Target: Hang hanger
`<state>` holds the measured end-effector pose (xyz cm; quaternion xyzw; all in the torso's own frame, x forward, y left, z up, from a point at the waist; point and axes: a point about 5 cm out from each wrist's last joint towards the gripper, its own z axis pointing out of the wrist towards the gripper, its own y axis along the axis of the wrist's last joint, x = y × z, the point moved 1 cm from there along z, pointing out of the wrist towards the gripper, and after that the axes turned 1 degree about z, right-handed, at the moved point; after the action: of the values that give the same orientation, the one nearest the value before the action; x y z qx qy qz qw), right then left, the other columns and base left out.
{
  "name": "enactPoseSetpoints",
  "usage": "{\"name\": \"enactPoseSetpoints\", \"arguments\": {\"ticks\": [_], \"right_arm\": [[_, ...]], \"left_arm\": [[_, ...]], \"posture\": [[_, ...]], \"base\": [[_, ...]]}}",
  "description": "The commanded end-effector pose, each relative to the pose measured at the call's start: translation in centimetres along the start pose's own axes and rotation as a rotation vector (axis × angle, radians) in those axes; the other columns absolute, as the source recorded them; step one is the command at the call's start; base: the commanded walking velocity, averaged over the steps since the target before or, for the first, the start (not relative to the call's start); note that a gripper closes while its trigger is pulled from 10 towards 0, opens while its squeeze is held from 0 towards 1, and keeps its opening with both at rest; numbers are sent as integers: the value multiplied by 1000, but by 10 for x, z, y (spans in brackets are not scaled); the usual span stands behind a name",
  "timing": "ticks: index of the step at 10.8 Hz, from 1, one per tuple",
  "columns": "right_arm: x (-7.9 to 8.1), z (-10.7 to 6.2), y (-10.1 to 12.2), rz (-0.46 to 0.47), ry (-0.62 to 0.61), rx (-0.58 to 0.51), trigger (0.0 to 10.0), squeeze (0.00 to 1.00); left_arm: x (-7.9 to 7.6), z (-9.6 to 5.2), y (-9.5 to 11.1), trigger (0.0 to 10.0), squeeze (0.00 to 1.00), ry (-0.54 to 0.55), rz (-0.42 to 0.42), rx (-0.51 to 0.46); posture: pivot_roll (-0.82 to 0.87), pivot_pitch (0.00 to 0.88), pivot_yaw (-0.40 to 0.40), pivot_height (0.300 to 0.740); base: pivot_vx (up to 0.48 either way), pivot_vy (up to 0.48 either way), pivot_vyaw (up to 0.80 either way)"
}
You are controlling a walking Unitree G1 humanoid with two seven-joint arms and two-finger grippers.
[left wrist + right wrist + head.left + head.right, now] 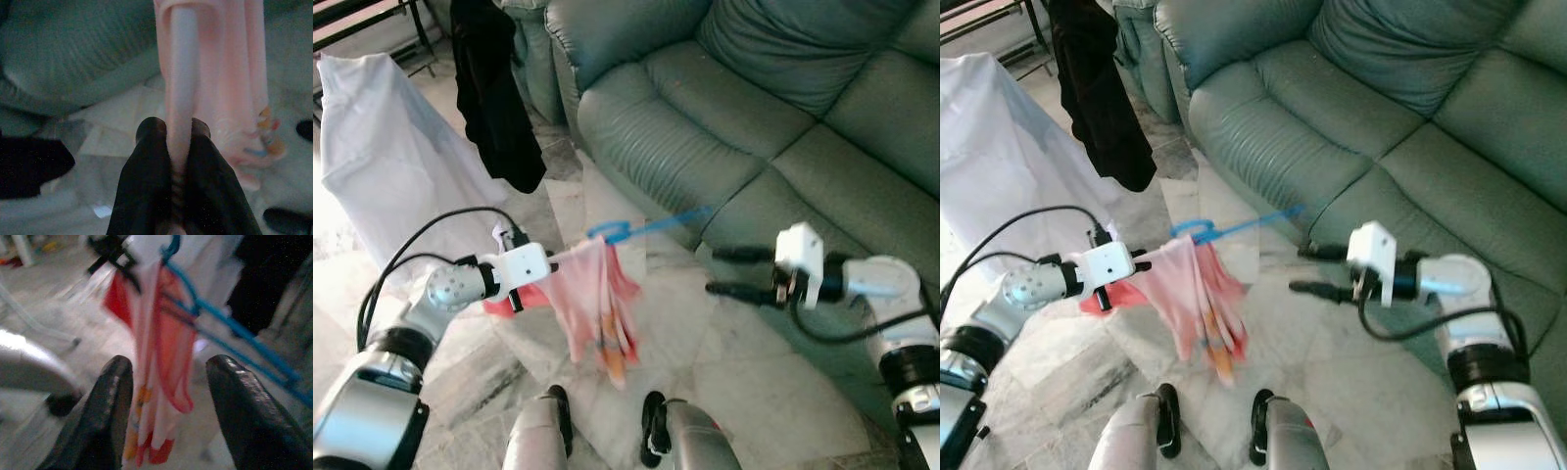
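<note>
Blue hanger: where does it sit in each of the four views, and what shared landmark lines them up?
Left eye: hanger at centre, hook by the left hand, arm stretching toward the sofa.
Right eye: hanger left of centre, same layout.
Left wrist: no blue visible; the fingers pinch pink cloth.
Right wrist: blue arm slanting beyond the open right hand.
Landmark: the pink cloth.

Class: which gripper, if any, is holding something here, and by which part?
The left gripper is shut on the pink garment, pinching its upper edge where it drapes over the blue hanger. The right gripper is open, holding nothing.
</note>
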<state>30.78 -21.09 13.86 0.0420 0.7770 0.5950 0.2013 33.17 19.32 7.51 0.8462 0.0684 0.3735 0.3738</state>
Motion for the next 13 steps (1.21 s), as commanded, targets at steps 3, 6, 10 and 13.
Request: {"name": "enactPoseSetpoints", "arguments": {"ticks": [3, 6, 10, 13], "right_arm": [[-32, 0, 29, -106, -423, -197, 10000, 1000], [-21, 4, -20, 142, -726, -106, 10000, 1000], [-7, 9, -69, 453, -973, -8, 10000, 0], [20, 56, -65, 434, -687, 2, 10000, 1000]], "left_arm": [[2, -3, -15, 0, 0, 196, -244, 30], [3, 4, 4, 0, 0, 239, -308, -83], [-11, 2, 66, 0, 0, -20, -109, -348], [-28, 5, 94, 0, 0, -114, -11, -412]], "posture": [[-25, 206, -29, 740], [-19, 204, -31, 740], [0, 209, -30, 740], [2, 212, -28, 740]], "base": [[0, 0, 0], [0, 0, 0], [0, 0, 0], [0, 0, 0]]}}
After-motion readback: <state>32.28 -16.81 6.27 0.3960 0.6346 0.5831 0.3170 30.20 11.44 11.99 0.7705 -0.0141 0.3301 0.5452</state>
